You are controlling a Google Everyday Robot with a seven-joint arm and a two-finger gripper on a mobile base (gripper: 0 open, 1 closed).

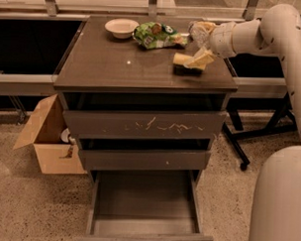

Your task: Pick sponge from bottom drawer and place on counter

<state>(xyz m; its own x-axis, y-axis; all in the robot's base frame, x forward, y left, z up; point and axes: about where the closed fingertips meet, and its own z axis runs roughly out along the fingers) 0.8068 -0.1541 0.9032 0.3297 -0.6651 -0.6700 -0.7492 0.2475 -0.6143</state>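
Observation:
The yellow sponge [183, 62] lies flat on the counter [118, 62] near its right edge, dark scrub layer down. My gripper [200, 44] hovers just right of and above it, fingers spread apart. The lower fingertip [204, 58] is at the sponge's right end, and I cannot tell whether it touches. The bottom drawer [145, 204] is pulled out below, and its grey tray holds nothing.
A white bowl [121, 27] and a green snack bag [156, 36] sit at the back of the counter. An open cardboard box [48, 134] stands on the floor at the left. Black side-table legs [259, 131] stand at the right. The robot's white body [279, 201] fills the lower right.

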